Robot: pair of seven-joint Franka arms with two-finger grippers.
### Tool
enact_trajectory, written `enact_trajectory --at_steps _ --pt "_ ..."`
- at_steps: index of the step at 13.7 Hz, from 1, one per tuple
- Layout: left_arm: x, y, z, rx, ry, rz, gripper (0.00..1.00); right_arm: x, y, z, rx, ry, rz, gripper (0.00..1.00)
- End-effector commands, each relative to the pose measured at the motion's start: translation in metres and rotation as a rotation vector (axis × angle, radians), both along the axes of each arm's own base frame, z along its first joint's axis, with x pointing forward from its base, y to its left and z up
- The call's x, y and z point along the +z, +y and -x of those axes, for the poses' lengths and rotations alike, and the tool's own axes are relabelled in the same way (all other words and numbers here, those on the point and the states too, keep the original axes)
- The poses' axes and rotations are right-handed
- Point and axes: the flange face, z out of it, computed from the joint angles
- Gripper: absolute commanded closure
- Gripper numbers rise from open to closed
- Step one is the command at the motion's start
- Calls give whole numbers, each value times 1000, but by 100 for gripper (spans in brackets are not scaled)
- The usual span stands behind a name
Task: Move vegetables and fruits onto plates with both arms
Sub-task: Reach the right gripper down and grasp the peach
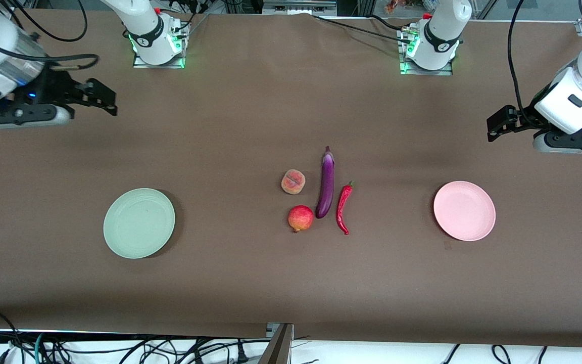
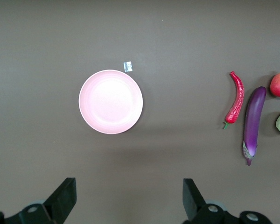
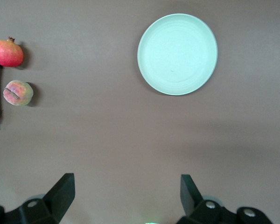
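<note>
Four items, the peach [image 1: 293, 182], pomegranate [image 1: 300, 218], eggplant [image 1: 326, 184] and chili [image 1: 343, 208], lie mid-tabletop between the green plate [image 1: 139, 223] and pink plate [image 1: 464, 210], both empty, so the high, open-fingered left gripper [image 1: 495, 126] and right gripper [image 1: 105, 99] must first descend to grasp.

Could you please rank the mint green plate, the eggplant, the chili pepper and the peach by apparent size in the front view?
1. Mint green plate, clearly the largest.
2. Eggplant, the longest of the produce.
3. Chili pepper, shorter and much thinner than the eggplant.
4. Peach, shortest across, though rounder than the chili, so these two are close.
</note>
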Motion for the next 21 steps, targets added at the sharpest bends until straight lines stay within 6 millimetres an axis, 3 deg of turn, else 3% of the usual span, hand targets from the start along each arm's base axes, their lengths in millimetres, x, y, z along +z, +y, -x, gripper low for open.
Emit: enact_trajectory --at_steps 1,4,7,8,10,13,16,19,21 --pt "4 -1 5 -11 -14 -21 0 -50 68 -20 -7 -7 -2 0" --pt "4 -1 5 -11 -16 -23 0 -136 180 -32 -134 -51 -20 0" --pt "3 -1 4 -11 -14 -23 0 -226 301 -21 -256 -119 -73 0" --pt "3 -1 4 -13 -14 -23 0 -254 333 -14 -273 -142 -70 0" --pt "4 -1 5 -16 -16 -23 0 -304 373 -3 -286 -200 -59 0" --pt "3 -1 5 -16 -13 -25 0 -348 386 1 -278 -240 -62 0" --pt "3 -2 5 -14 -13 -24 0 -364 391 5 -276 -248 -69 0" --pt "3 -2 5 -13 -13 -24 0 -395 400 19 -279 -267 -46 0" --pt "3 -3 5 -12 -11 -22 0 -401 397 20 -279 -268 -31 1"
